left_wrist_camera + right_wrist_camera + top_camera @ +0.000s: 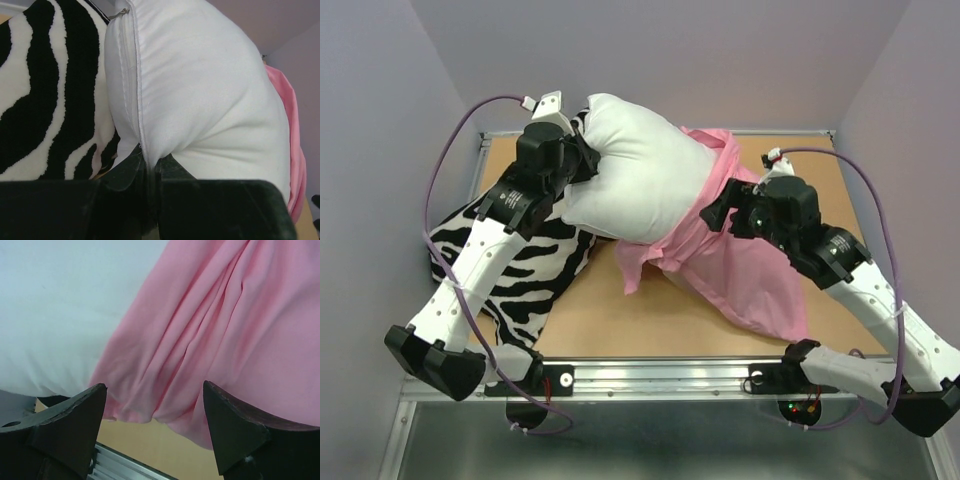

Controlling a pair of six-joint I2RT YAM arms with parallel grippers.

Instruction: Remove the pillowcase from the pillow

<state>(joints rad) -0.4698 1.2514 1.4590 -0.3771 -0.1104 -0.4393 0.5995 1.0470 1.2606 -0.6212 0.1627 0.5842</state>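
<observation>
The white pillow (pixel 635 170) is lifted at the back centre, mostly bare. The pink pillowcase (pixel 740 275) hangs off its right end and drapes down onto the table, matte side out. My left gripper (pixel 585 160) is shut on the pillow's seamed edge (pixel 142 135), the fabric pinched between the jaws. My right gripper (pixel 720 212) is open at the pillowcase's bunched rim, just right of the pillow. In the right wrist view the pink folds (pixel 210 340) hang just beyond the spread fingers (pixel 235 420), with the white pillow (pixel 60 315) to the left.
A zebra-striped pillow (pixel 510 270) lies at the left under my left arm and partly beneath the white pillow (pixel 45 90). The wooden table (pixel 620 320) shows in front, ending at a metal rail (pixel 650 375). Grey walls close in the sides and back.
</observation>
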